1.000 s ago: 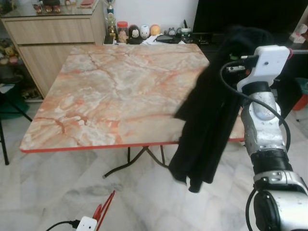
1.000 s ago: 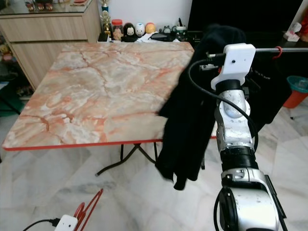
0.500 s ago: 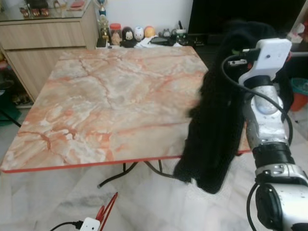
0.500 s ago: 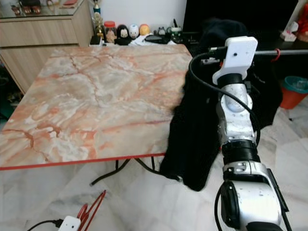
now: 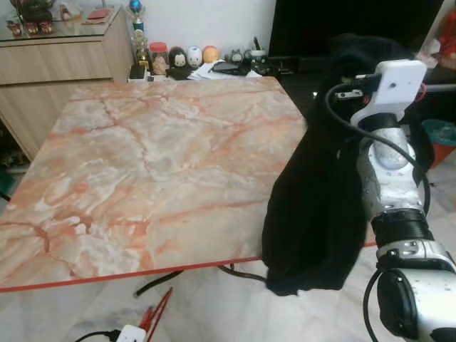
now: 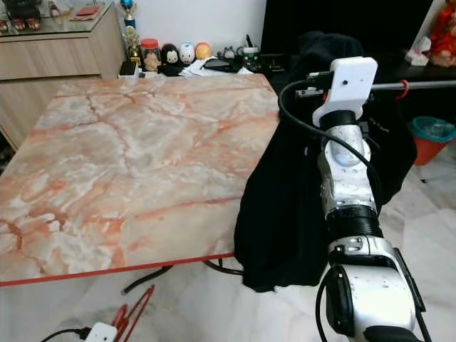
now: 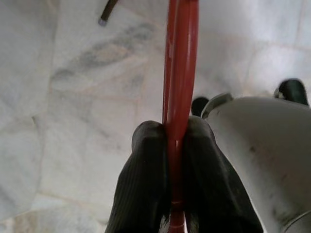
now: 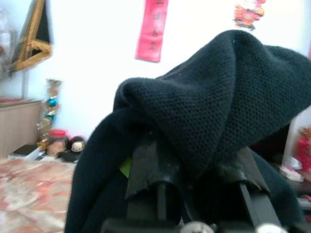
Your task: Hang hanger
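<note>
Head pair: from above, tilted forward and down over the counter (image 5: 142, 157), raised right arm (image 5: 388, 171) at 3 o'clock, cabinet (image 6: 50, 57) at 11 o'clock; both eyes cover the same ground, slightly offset sideways. Left wrist: aimed straight down at the marble floor (image 7: 63, 97), very close along two black fingers (image 7: 146, 184) pinching a red hanger (image 7: 181, 73). Right wrist: level, toward the white wall (image 8: 97, 58), black garment (image 8: 214, 107) pressed close, counter corner shared with the head pair.
</note>
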Robot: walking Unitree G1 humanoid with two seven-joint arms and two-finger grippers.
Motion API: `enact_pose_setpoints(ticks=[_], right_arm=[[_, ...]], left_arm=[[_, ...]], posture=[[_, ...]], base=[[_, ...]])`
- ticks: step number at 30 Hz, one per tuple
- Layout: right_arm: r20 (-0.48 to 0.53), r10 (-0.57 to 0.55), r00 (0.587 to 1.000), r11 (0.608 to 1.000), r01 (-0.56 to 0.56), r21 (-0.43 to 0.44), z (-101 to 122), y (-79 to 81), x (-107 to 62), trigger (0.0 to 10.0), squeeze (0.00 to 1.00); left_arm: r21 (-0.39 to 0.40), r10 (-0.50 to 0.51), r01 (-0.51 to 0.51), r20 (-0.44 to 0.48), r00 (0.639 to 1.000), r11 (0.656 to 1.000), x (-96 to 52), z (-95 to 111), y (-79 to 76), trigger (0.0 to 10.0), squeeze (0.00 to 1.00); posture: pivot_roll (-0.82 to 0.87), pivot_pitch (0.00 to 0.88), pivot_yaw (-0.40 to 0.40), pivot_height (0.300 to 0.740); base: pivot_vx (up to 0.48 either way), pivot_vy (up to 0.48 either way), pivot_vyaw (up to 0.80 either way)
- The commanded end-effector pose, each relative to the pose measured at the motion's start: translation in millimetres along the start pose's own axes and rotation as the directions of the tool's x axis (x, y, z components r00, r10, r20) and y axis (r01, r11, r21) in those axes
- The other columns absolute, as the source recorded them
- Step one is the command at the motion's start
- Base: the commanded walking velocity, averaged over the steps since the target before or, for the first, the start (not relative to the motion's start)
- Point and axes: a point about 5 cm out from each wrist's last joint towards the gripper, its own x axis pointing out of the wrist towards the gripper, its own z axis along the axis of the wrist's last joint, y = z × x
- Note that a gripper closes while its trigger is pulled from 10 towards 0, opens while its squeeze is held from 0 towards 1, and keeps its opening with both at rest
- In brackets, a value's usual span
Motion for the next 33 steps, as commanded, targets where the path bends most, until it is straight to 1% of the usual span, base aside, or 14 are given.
enact_pose_setpoints(ticks=[1, 5, 6, 8, 9, 10, 11, 13, 16, 20, 21, 22, 23, 33], right_arm=[[-0.057, -0.004, 0.998, 0.999, 0.002, -0.042, -8.1, -4.8, -3.5, 10.0, 0.0], [-0.274, -0.026, 0.962, 0.999, 0.015, -0.043, -50.2, -7.4, -26.6, 10.0, 0.0], [-0.274, -0.026, 0.962, 0.999, 0.015, -0.043, -50.2, -7.4, -26.6, 10.0, 0.0], [-0.403, -0.027, 0.915, 0.999, 0.01, -0.043, -75.5, -7.9, -45.2, 10.0, 0.0], [-0.403, -0.027, 0.915, 0.999, 0.01, -0.043, -75.5, -7.9, -45.2, 10.0, 0.0], [-0.476, -0.021, 0.879, 0.999, 0.002, -0.04, -89.7, -6.6, -58.6, 10.0, 0.0], [-0.511, -0.017, 0.859, 0.999, 0.0, -0.034, -98.2, -5.3, -69.0, 10.0, 0.0], [-0.516, -0.017, 0.856, 0.999, 0.0, -0.032, -99.5, -5.0, -70.9, 10.0, 0.0], [-0.547, -0.011, 0.837, 1.0, 0.014, 0.0, -107.4, 0.3, -92.0, 10.0, 0.0], [-0.558, -0.003, 0.83, 1.0, 0.013, 0.014, -106.7, 2.0, -101.6, 10.0, 0.0], [-0.566, -0.006, 0.824, 1.0, 0.016, 0.014, -106.6, 1.2, -104.8, 10.0, 0.71], [-0.566, -0.006, 0.824, 1.0, 0.016, 0.014, -106.6, 1.2, -104.8, 10.0, 0.71], [-0.581, -0.01, 0.814, 1.0, 0.02, 0.011, -107.1, 0.3, -109.0, 10.0, 1.0], [-0.61, -0.018, 0.792, 1.0, 0.02, -0.003, -100.1, -2.0, -119.7, 10.0, 1.0]], left_arm=[[0.009, -0.017, 0.018, -0.032, 0.999, 1.0, -0.7, -5.5, -2.9, 10.0, 0.0], [0.007, -0.031, 0.031, -0.047, 0.998, 0.999, -1.2, -9.0, -6.2, 10.0, 0.0], [0.007, -0.031, 0.031, -0.047, 0.998, 0.999, -1.2, -9.0, -6.2, 10.0, 0.0], [0.012, -0.044, 0.044, -0.067, 0.997, 0.999, -2.2, -13.8, -9.1, 10.0, 0.0], [0.012, -0.044, 0.044, -0.067, 0.997, 0.999, -2.2, -13.8, -9.1, 10.0, 0.0], [0.008, -0.05, 0.051, -0.073, 0.996, 0.999, -2.8, -15.9, -10.1, 10.0, 0.0], [0.005, -0.053, 0.054, -0.076, 0.996, 0.999, -3.1, -17.0, -10.6, 10.0, 0.0], [0.004, -0.053, 0.054, -0.076, 0.996, 0.999, -3.2, -17.2, -10.7, 10.0, 0.0], [0.001, -0.061, 0.061, -0.082, 0.995, 0.998, -3.3, -18.0, -11.9, 10.0, 0.0], [0.003, -0.074, 0.075, -0.09, 0.993, 0.997, -3.5, -19.3, -14.3, 10.0, 0.0], [0.003, -0.076, 0.077, -0.088, 0.993, 0.997, -3.4, -18.8, -14.6, 10.0, 0.0], [0.003, -0.076, 0.077, -0.088, 0.993, 0.997, -3.4, -18.8, -14.6, 10.0, 0.0], [0.002, -0.081, 0.082, -0.085, 0.993, 0.997, -3.2, -17.9, -15.0, 10.0, 0.0], [-0.008, -0.098, 0.097, -0.085, 0.992, 0.995, -3.2, -17.9, -15.4, 10.0, 0.0]], posture=[[-0.11, 0.0, -0.027, 0.74], [-0.11, 0.0, -0.027, 0.74], [-0.11, 0.0, -0.027, 0.74], [-0.11, 0.0, -0.029, 0.74], [-0.11, 0.0, -0.029, 0.74], [-0.12, 0.0, -0.028, 0.74], [-0.12, 0.0, -0.028, 0.74], [-0.12, 0.0, -0.028, 0.74], [-0.12, 0.0, -0.028, 0.74], [-0.12, 0.0, -0.027, 0.74], [-0.12, 0.0, -0.027, 0.74], [-0.12, 0.0, -0.027, 0.74], [-0.12, 0.0, -0.028, 0.74], [-0.13, 0.0, -0.029, 0.74]], base=[[0.0, 0.0, 0.0], [0.0, 0.0, 0.0], [0.0, 0.0, 0.0], [0.0, 0.0, 0.0], [0.0, 0.0, 0.0], [0.0, 0.0, 0.0], [0.0, 0.0, 0.0], [0.0, 0.0, 0.0], [0.0, 0.0, 0.0], [0.0, 0.0, 0.0], [0.0, 0.0, 0.0], [0.0, 0.0, 0.0], [0.0, 0.0, 0.0], [0.0, 0.0, 0.0]])
